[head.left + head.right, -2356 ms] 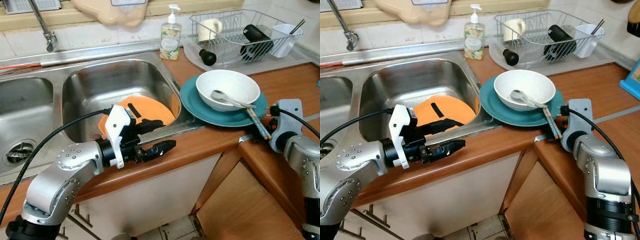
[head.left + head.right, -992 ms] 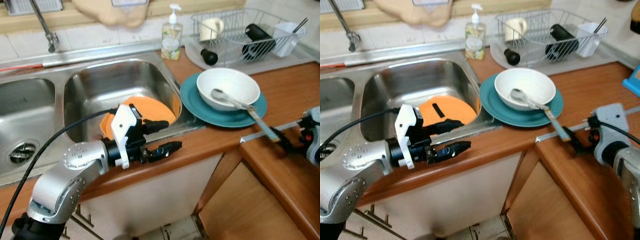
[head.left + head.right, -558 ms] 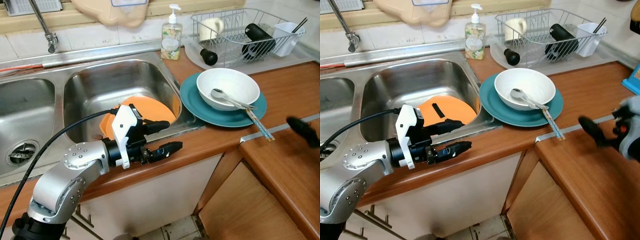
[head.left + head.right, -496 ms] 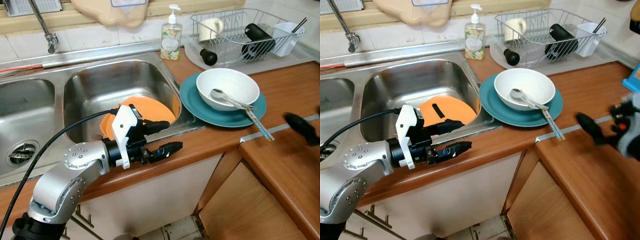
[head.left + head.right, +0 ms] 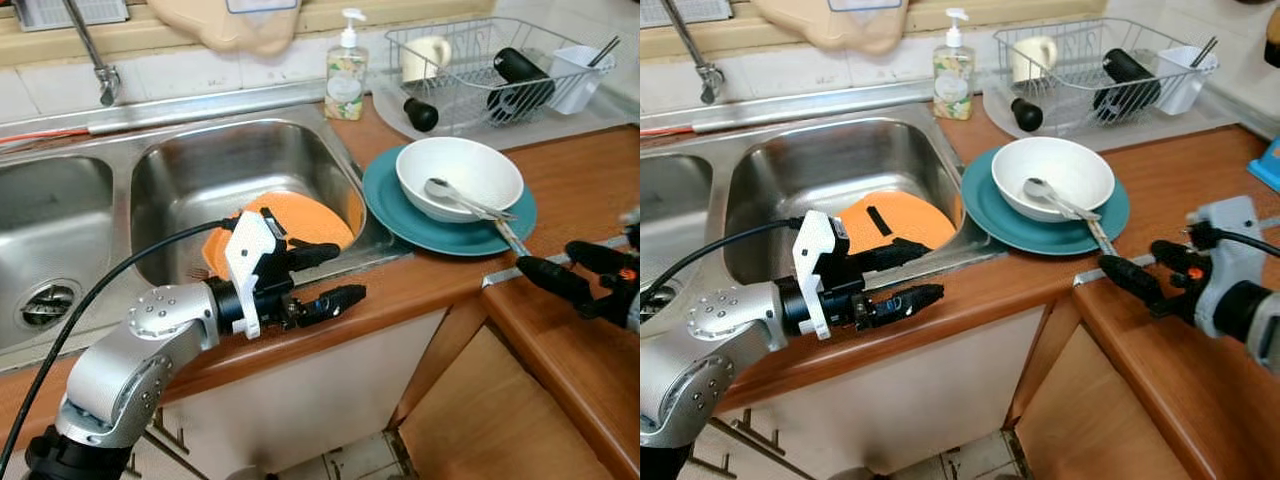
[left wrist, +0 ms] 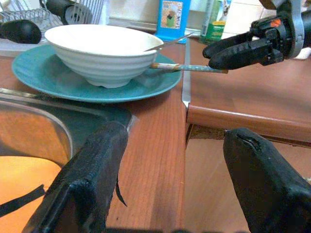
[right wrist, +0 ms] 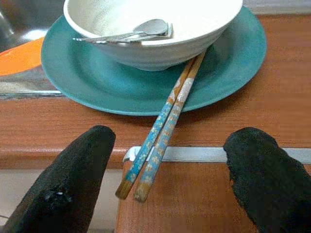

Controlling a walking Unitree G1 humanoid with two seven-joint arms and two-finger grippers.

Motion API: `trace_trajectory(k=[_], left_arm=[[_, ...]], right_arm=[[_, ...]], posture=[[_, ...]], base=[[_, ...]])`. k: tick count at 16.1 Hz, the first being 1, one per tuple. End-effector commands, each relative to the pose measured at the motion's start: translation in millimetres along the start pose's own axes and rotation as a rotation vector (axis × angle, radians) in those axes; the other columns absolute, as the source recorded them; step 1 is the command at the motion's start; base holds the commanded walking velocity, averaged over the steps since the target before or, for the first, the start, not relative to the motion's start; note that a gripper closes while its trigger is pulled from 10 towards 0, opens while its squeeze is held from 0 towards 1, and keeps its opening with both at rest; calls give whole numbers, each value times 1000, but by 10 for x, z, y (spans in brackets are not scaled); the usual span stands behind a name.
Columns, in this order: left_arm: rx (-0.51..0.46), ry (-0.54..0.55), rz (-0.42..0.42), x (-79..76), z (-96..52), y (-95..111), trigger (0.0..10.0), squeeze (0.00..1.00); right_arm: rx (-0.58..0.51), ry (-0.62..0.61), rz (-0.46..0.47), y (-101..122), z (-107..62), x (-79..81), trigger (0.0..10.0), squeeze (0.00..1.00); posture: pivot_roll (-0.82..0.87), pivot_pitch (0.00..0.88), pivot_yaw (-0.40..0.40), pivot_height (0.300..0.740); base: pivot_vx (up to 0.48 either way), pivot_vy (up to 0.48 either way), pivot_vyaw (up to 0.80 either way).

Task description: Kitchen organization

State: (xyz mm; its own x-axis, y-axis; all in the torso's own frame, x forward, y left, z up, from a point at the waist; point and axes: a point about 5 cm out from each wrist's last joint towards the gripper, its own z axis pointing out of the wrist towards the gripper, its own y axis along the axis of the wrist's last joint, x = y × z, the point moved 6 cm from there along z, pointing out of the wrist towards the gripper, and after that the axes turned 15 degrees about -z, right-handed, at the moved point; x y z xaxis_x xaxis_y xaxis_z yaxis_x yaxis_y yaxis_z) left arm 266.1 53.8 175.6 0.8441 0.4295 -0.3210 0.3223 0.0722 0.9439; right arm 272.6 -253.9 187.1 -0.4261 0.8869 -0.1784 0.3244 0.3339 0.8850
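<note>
Swinging back in from 3 o'clock, right hand (image 5: 1140, 268) now hovers, fingers apart, beside the chopsticks (image 7: 163, 133) on the worktop (image 5: 1200, 190), likely lining up a pickup. Left hand (image 5: 320, 277) waits open at the sink (image 5: 150, 190) edge.

Head stereo pair looking down on counter, both wrist views low, close, sharing teal plate (image 7: 92, 82)

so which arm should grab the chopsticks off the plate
Right, most likely. The right tool is open and faces the chopsticks, whose ends lie between its fingers in the right wrist view. The left tool hovers by the sink, farther away.
</note>
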Motion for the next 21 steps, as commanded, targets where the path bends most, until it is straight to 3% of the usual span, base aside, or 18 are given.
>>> trace_trajectory(k=[1,11,21], left_arm=[[5,-7,10,-25,-2,10,10000,0],[4,1,12,-30,-11,4,10000,0],[1,8,9,-31,-16,-1,10000,0]], right_arm=[[12,6,13,2,22,11,0,0],[66,3,112,-38,165,32,0,0],[97,20,138,-62,205,38,0,0]], posture=[[-130,0,18,740],[-120,0,4,740],[-118,0,-5,740]], base=[[0,0,0],[0,0,0],[0,0,0]])
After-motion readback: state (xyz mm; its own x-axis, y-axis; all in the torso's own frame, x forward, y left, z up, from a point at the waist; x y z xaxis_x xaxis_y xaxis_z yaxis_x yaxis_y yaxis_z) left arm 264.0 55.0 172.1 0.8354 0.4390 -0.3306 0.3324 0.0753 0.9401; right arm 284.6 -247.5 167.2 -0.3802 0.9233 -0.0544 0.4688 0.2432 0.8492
